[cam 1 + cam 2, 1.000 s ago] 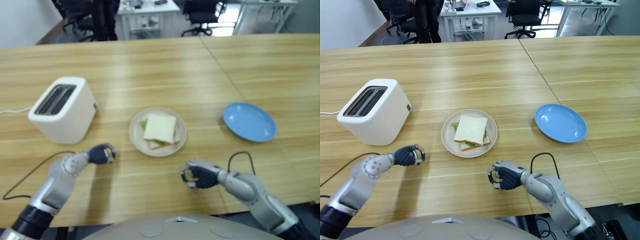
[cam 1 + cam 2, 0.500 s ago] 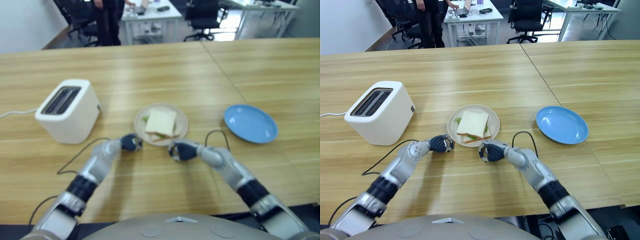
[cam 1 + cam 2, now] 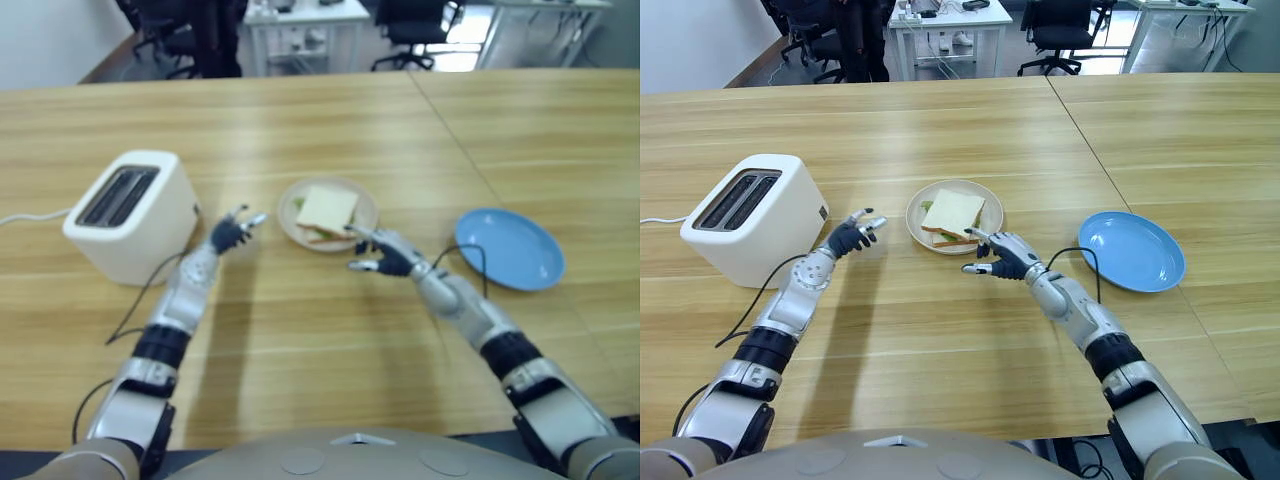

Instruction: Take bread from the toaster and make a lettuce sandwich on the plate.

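The sandwich [image 3: 953, 215], white bread over lettuce, lies on the cream plate [image 3: 991, 204] near the middle of the counter [image 3: 940, 330]. The white toaster [image 3: 750, 230] stands toward the left edge. A blue plate [image 3: 1132, 250] lies toward the right edge.

Left hand [image 3: 850, 237]: between toaster and cream plate, touching neither; fingers [image 3: 870, 226] spread, holding nothing.

Right hand [image 3: 1002, 256]: just beside the cream plate's near rim; fingers [image 3: 978, 268] spread, holding nothing.

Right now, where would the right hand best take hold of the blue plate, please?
Probably by the near-left rim of the blue plate, coming from its left: it lies flat, so only the raised rim offers purchase, and the open right hand sits on that side.
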`<state>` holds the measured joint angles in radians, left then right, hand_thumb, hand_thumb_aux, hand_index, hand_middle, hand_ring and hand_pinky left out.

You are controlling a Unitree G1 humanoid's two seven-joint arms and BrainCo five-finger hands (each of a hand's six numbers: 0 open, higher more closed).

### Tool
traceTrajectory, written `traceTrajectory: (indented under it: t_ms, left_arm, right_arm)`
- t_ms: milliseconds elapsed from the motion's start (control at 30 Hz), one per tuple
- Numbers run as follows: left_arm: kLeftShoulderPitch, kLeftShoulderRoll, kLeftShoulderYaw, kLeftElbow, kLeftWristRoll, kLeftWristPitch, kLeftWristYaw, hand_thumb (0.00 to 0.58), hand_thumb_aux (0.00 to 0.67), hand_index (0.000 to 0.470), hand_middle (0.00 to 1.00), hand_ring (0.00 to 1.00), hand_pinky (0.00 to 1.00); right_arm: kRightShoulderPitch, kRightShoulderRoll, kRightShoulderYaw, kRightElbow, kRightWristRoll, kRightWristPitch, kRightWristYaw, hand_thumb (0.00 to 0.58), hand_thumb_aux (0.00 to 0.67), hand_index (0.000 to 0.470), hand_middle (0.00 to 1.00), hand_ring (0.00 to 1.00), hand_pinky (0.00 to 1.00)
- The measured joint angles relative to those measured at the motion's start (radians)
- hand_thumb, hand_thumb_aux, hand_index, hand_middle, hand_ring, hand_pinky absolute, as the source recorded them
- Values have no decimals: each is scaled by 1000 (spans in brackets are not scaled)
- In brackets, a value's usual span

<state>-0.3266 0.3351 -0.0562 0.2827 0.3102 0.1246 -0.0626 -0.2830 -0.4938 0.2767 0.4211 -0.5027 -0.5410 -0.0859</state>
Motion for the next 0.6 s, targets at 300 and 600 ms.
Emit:
traceTrajectory:
  t_ms: [300,600]
  left_arm:
    - [-34,-206,147,-17,-234,-244,89,0,0,0,0,0,0]
    - [-165,-286,141,391,-345,-423,-68,0,0,0,0,0,0]
  right_arm:
    - [10,224,-238,-100,440,57,54,0,0,0,0,0,0]
    - [-35,335,-328,50,634,43,195,0,0,0,0,0,0]
